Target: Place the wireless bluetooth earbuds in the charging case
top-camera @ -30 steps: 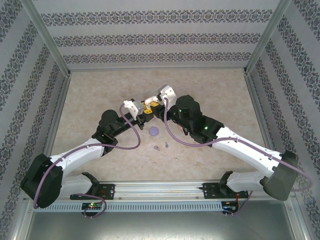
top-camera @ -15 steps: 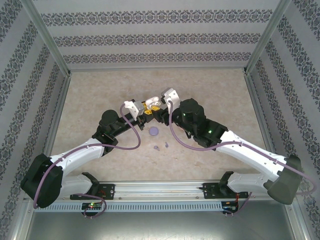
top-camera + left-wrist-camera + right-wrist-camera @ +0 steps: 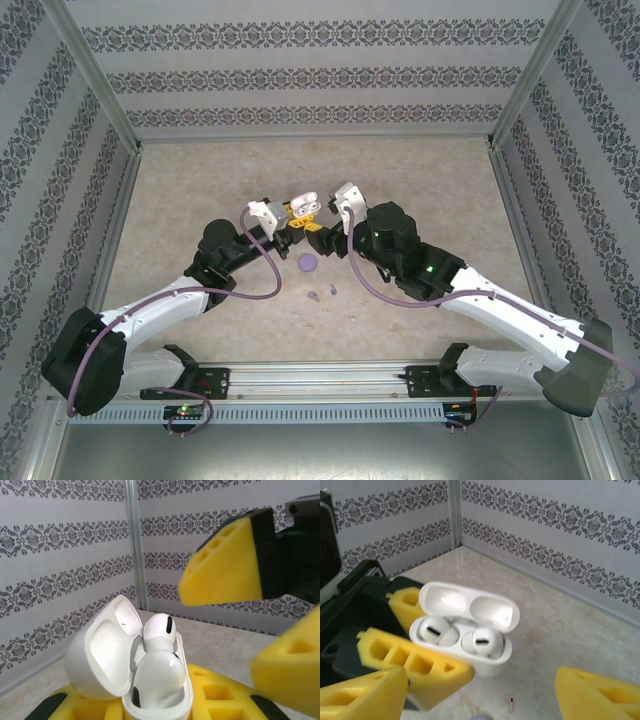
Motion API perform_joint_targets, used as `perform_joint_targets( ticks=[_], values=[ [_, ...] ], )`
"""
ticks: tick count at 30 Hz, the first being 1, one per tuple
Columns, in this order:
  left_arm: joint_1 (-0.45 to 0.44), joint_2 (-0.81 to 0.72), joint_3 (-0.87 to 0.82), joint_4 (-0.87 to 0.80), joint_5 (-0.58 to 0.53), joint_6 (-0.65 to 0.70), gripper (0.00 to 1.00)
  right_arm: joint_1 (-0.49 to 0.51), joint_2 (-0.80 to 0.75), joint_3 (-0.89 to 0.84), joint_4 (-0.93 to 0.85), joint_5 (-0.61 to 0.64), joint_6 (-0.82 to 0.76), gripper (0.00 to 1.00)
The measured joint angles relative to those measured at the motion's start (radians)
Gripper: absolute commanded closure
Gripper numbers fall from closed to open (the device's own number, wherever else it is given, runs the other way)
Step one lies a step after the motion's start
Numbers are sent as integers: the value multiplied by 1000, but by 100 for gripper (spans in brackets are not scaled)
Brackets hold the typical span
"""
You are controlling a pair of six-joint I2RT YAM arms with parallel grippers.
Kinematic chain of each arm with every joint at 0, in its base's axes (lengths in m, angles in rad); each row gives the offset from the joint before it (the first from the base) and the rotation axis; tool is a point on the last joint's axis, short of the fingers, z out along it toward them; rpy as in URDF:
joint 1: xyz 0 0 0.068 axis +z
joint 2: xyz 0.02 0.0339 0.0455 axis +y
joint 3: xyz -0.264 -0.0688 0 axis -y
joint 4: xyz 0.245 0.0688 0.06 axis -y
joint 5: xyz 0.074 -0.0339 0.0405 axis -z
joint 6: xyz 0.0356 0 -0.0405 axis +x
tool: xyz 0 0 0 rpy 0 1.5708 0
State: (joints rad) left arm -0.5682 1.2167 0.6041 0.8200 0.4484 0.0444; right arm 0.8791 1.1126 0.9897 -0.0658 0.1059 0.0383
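Right gripper (image 3: 482, 680) has let go and backed off; jaws spread wide, empty. White charging case (image 3: 465, 635) sits just ahead of it, lid up, clamped at the base by the left gripper (image 3: 155, 707). Both white earbuds (image 3: 482, 641) are seated in their wells. Looks like this pair is done and the lid is next. A pink earbud (image 3: 509, 701) lies on the table (image 3: 560, 630) just beneath the right fingers.

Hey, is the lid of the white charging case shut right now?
No, the white charging case has its lid flipped open, with two white earbuds sitting in it.
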Motion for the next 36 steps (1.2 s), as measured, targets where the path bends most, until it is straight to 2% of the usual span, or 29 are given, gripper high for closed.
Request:
perform_joint_targets(
  ticks=[5, 11, 18, 21, 24, 31, 36],
  values=[
    [0, 0, 8, 24, -8, 0, 100, -30, -62, -9, -43, -38, 49, 20],
    [0, 8, 8, 32, -8, 1, 100, -138, -153, -3, -77, -85, 156, 21],
    [0, 9, 8, 32, -4, 20, 100, -205, -49, 170, -221, -115, 269, 26],
    [0, 12, 7, 29, 11, 37, 100, -227, 54, 311, -307, -133, 310, 38],
    [0, 15, 6, 13, 30, 54, 100, -250, 168, 457, -385, -166, 344, 56],
    [0, 37, 2, -28, 80, 80, 100, -282, 423, 742, -571, -278, 383, 91],
    [0, 66, 3, -51, 108, 88, 100, -281, 562, 858, -674, -344, 385, 96]
  ],
)
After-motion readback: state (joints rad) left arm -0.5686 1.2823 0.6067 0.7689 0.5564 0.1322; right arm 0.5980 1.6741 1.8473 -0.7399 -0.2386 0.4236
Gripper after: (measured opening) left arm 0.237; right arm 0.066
